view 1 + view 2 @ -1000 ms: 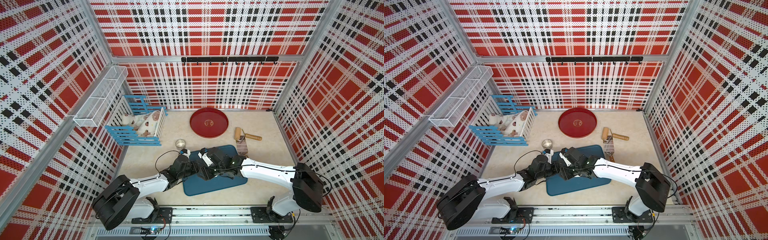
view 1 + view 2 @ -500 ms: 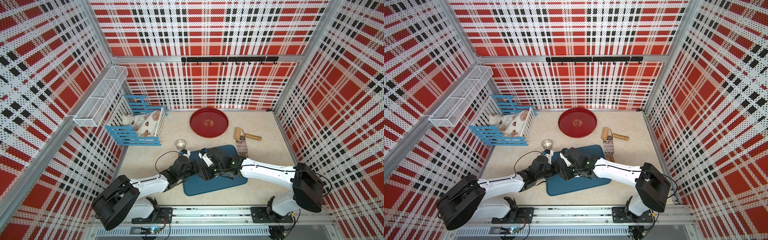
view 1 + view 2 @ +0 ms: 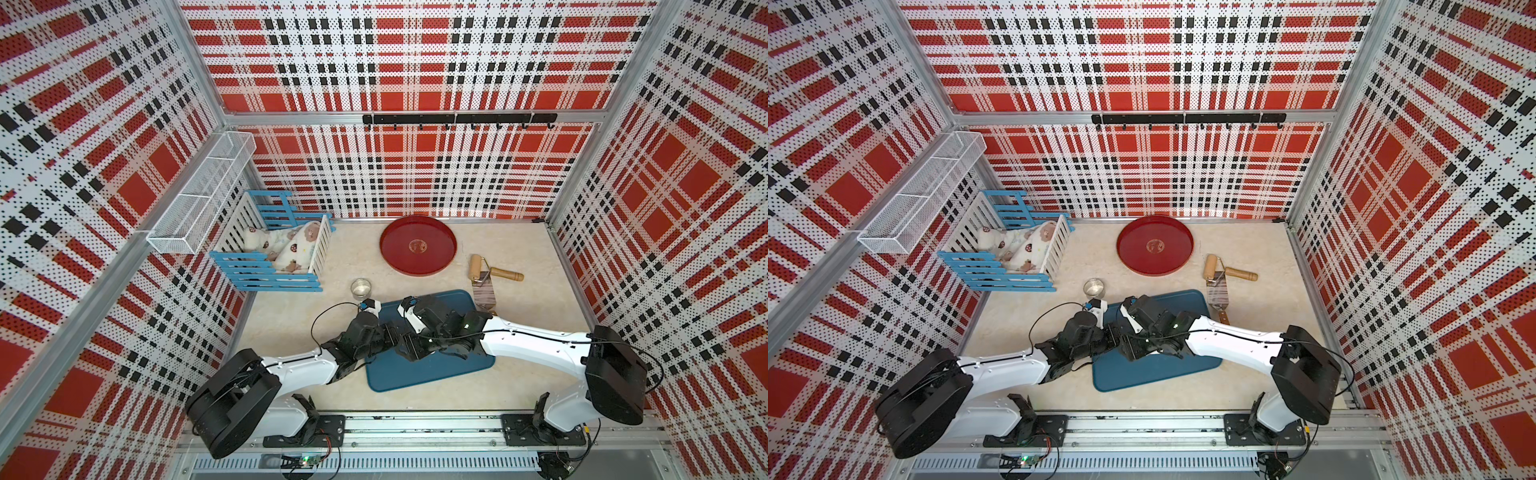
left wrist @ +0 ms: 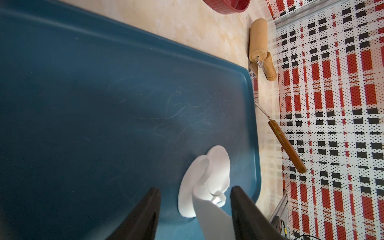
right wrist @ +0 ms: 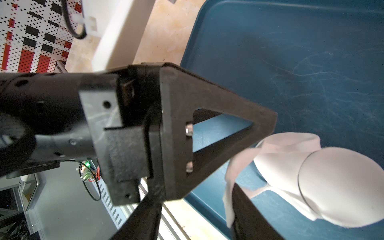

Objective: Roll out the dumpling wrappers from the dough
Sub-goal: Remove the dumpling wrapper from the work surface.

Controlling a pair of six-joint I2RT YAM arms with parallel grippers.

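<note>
On the blue tray point(image 3: 436, 370) both grippers meet, hiding the dough in both top views. In the left wrist view the white dough point(image 4: 218, 166) lies folded near the tray's corner. A strip of it rises between the fingers of my left gripper point(image 4: 195, 188), which is open; the strip lies against one finger only. The right wrist view shows a round-edged wrapper point(image 5: 342, 187) lying flat with the ragged dough point(image 5: 291, 143) curled up around it. My right gripper point(image 5: 195, 189) is open, a dough strip clinging to one finger point(image 5: 249, 209). The left gripper's finger point(image 5: 207, 108) crosses in front.
Behind the tray lie a red round plate point(image 3: 418, 245), a wooden roller point(image 3: 478, 266) and a metal scraper point(image 3: 484, 295). A small metal ring point(image 3: 360, 287) stands at the tray's far left corner. A blue-and-white crib point(image 3: 282, 253) and a wire basket point(image 3: 199, 199) stand at the left.
Both arms stay almost where they were over the tray; nothing has plainly shifted in the top views.
</note>
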